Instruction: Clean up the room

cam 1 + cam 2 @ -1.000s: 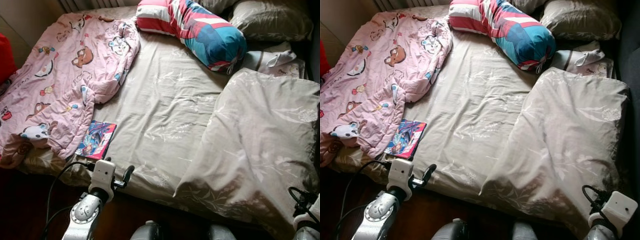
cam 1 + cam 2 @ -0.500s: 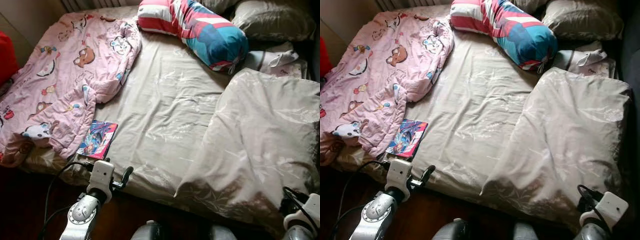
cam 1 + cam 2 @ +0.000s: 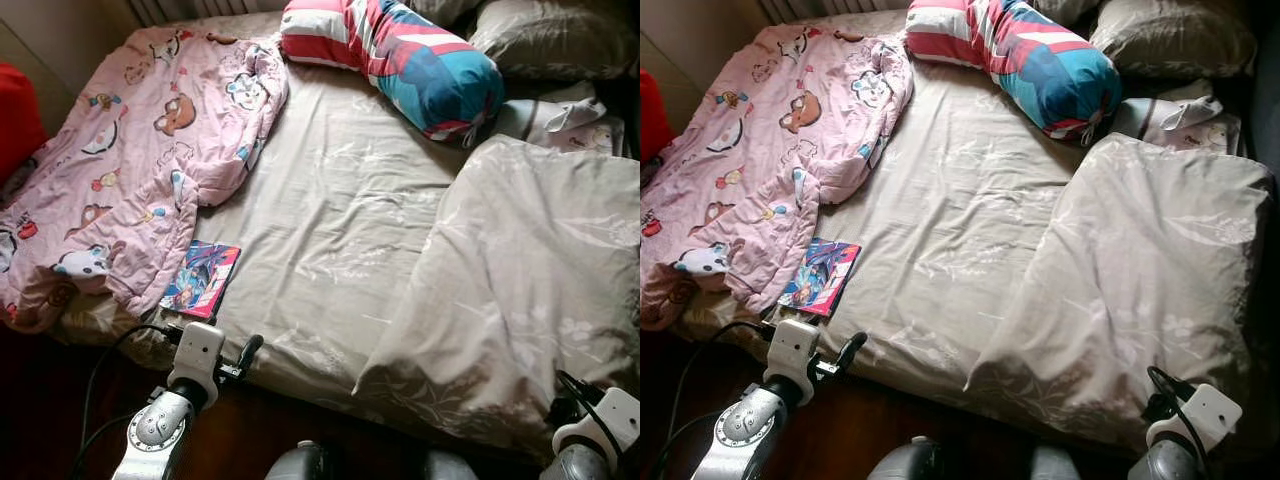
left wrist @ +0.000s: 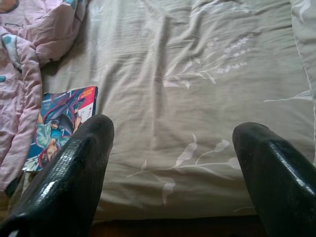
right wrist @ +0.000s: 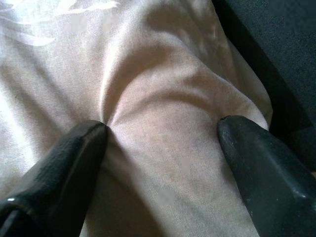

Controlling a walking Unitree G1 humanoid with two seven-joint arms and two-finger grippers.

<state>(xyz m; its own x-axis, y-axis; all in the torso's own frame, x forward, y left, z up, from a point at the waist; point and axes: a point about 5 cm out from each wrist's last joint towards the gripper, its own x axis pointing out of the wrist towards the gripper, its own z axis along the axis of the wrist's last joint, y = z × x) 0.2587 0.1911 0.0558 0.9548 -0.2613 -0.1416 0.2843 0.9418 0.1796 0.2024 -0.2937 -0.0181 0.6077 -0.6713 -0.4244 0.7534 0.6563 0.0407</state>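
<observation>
A beige duvet (image 3: 520, 270) lies bunched on the right half of the bed. My right gripper (image 5: 163, 133) is open at the duvet's near corner, its fingers (image 5: 64, 163) pressed into the fabric either side of a raised fold. My left gripper (image 4: 173, 158) is open and empty at the bed's near edge, just short of the mattress. A colourful comic book (image 3: 201, 279) lies flat on the beige sheet (image 3: 330, 220) slightly ahead and left of it. A pink cartoon blanket (image 3: 120, 170) is crumpled over the bed's left side, touching the book.
A red, white and blue striped bolster (image 3: 400, 55) lies across the head of the bed, with grey pillows (image 3: 550, 40) and a pale garment (image 3: 560, 115) to its right. A red object (image 3: 15, 115) sits at the far left. Dark floor (image 3: 40, 400) runs along the bed's near edge.
The head view has shifted a little, moving the whole bed in the picture. My right wrist has edged left toward the duvet corner. The left arm has hardly moved.
</observation>
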